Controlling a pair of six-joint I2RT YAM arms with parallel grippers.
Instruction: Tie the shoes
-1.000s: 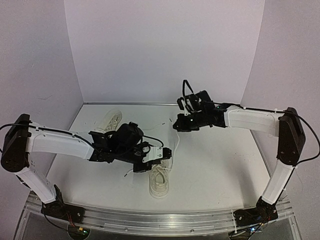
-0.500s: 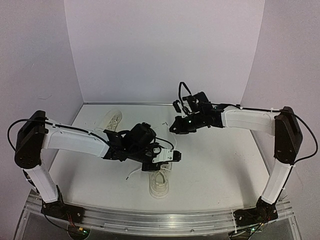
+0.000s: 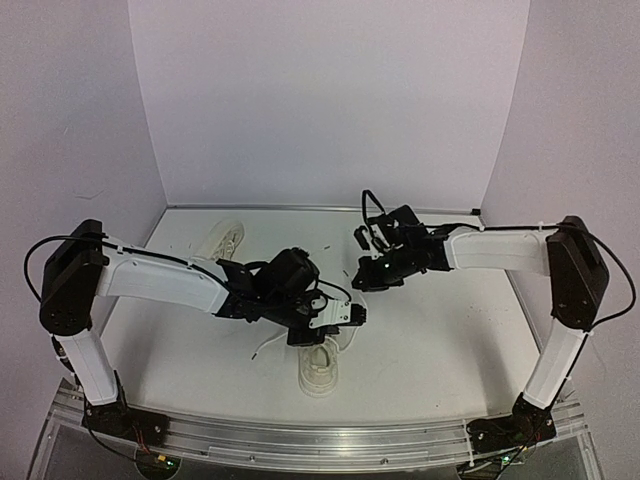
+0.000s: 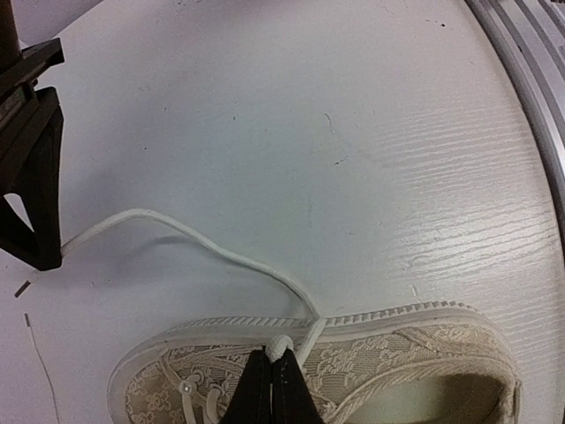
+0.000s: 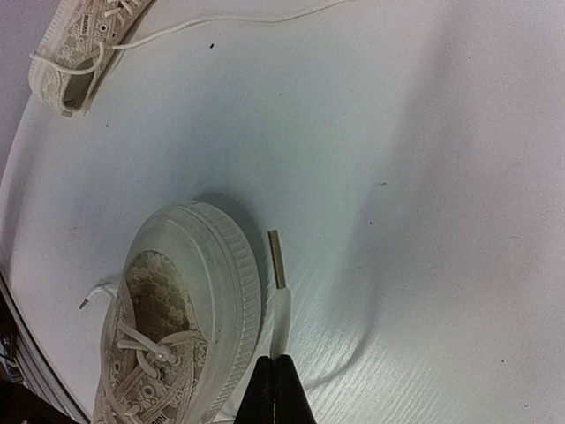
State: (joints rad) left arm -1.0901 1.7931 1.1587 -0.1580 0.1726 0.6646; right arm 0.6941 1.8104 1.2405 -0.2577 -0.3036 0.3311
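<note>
The left fingers (image 4: 258, 393) are clenched tight on a small white fold of lace (image 4: 282, 346), right at the eyelets of the shoe (image 4: 397, 353) directly beneath them. Only a nub pokes out past their tips, so I'd guess it is a loop rather than a free end. From that pinch a strand runs out over the bare desk (image 4: 371, 132) to the right fingers (image 5: 263, 393). Those are pressed together too, gripping the strand a little short of its stiff tip (image 5: 276, 256). The tip sticks out beyond them, just beside the rubber toe of the same shoe. The second shoe (image 5: 84, 40) lies well away from both pairs of fingers, its laces trailing loose over the desk.

As I read it, this is the opening of the knot on the shoe under the left fingers: both holds are made, and a loop is already formed in the left pinch. The next move calls for the right fingers to carry their strand across the other one without letting it slacken. Meanwhile the left pinch must hold steady so the shoe does not drag.
</note>
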